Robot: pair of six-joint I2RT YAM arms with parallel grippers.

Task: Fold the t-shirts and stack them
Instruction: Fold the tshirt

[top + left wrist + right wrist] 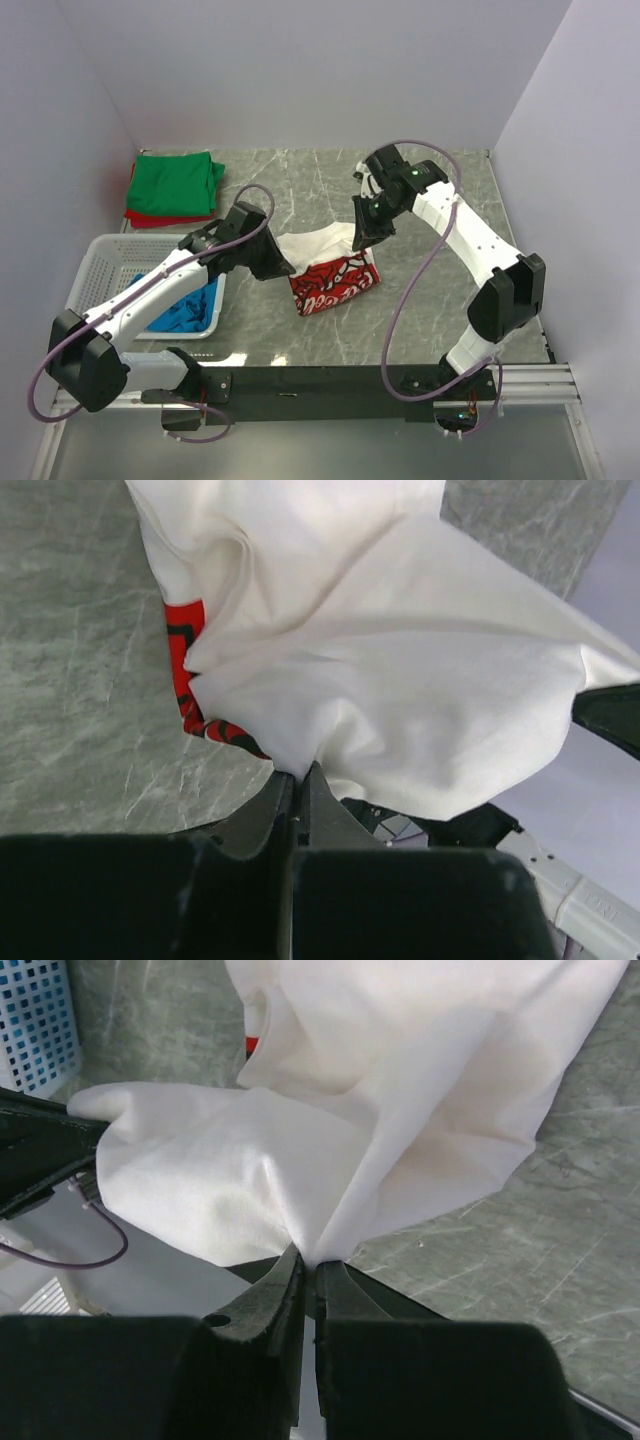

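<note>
Top view: the white shirt [318, 248] spans between left hand [283, 268] and right hand [360, 240] over the table [430, 190], long axis left to right. Left wrist: I find that hand clenched on its edge. Right wrist: likewise clenched on cloth.

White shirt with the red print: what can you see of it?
Soft, creased white shirt with red script print, bunched mid-table. The left gripper and right gripper are each shut on a pinch of its plain white edge, holding that part between them; the printed part hangs below.
</note>
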